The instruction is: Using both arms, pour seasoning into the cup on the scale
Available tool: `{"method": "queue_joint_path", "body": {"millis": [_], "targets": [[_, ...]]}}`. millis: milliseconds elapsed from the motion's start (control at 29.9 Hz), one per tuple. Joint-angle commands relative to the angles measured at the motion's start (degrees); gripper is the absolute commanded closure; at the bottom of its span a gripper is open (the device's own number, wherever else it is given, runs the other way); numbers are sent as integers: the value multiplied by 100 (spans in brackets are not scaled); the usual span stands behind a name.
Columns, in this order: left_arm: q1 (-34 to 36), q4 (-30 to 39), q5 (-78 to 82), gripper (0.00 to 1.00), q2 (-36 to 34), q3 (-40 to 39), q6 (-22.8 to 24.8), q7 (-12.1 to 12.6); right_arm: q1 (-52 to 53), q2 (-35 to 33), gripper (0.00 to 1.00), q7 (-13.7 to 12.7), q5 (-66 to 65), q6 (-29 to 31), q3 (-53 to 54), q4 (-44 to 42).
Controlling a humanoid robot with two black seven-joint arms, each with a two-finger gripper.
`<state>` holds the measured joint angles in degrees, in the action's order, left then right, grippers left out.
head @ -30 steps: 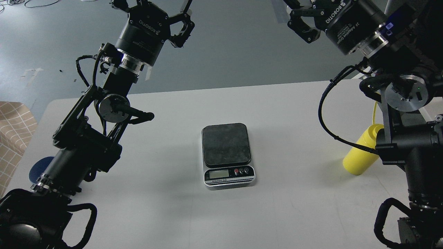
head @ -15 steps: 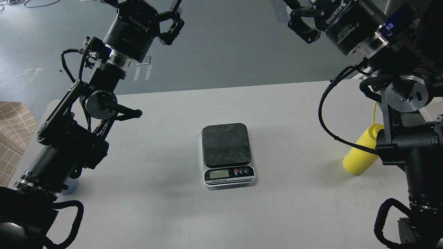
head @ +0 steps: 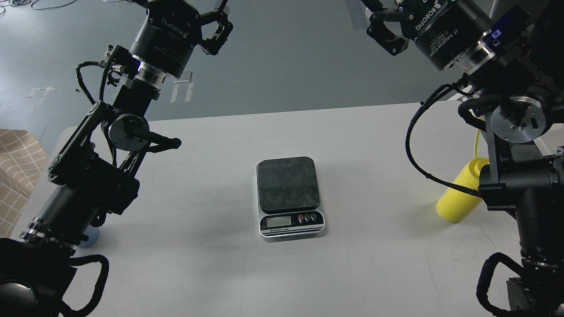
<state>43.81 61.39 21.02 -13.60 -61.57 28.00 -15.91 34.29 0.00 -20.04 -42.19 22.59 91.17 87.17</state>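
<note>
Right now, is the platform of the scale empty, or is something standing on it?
Empty. The dark platform of the scale shows bare from edge to edge; the yellow seasoning bottle stands apart on the table, to its right.

- My left gripper (head: pixel 200 17) runs off the top edge; only one finger (head: pixel 219 31) shows, so I cannot tell how the jaws stand.
- My right gripper (head: pixel 383 20) is cropped the same way, fingertips out of view.
- The cup (head: pixel 89 238) is almost wholly behind my left arm; only a pale blue sliver near its base shows.
- The seasoning (head: pixel 458 198) has its right side behind my right arm.
- The scale (head: pixel 289 197) display (head: pixel 279 222) is too small to read.
- A checkered tan thing (head: pixel 17 171) is cut by the left edge.
</note>
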Motion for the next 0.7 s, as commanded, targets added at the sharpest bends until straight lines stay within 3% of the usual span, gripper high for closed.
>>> {"method": "queue_joint_path", "body": {"millis": [0, 669], "targets": [[5, -4, -1, 2, 15, 5, 0, 0, 8, 0, 0, 0, 0, 0, -3, -7], [58, 5, -1, 2, 112, 5, 0, 8, -19, 0, 0, 18, -9, 0, -3, -16]]}}
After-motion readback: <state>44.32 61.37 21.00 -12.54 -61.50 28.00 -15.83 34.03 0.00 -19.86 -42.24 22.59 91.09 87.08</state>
